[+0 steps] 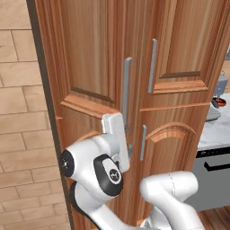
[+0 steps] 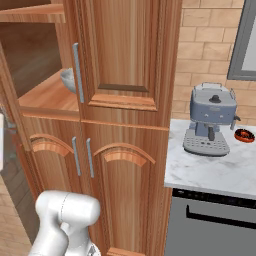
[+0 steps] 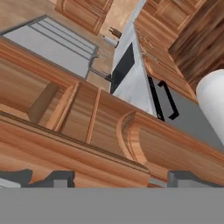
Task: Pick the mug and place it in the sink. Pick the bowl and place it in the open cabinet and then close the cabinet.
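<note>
We find the bowl (image 2: 68, 80) in the upper left of the right base view, resting on a shelf inside the cabinet (image 2: 125, 60); only a grey sliver of it peeks out past the edge of the right-hand door, beside that door's long silver bar handle (image 2: 77, 73). The left half of the cabinet shows its shelf in that view, so the left door (image 1: 85, 58) is not yet shut; in the left base view that door fills the upper left and centre of the frame, its own bar handle (image 1: 127, 90) running down the middle.

In the hand view, the gripper (image 3: 118, 180) sits at the bottom edge with its two dark tips well apart, nothing between them, pressed up close to a wooden panel face. In the left base view the white hand lies against the door near the lower end of the bar handle, in the centre of the frame; whether it touches the handle we cannot tell.

Outward from the cabinet, at the right of the right base view, a grey-blue coffee machine (image 2: 212, 120) stands on a pale marble counter (image 2: 215, 172), with a small dark dish (image 2: 244, 135) of red contents just beside it toward the right edge. Below the cabinet, low arched-panel doors (image 2: 122, 195) fill the lower centre.
</note>
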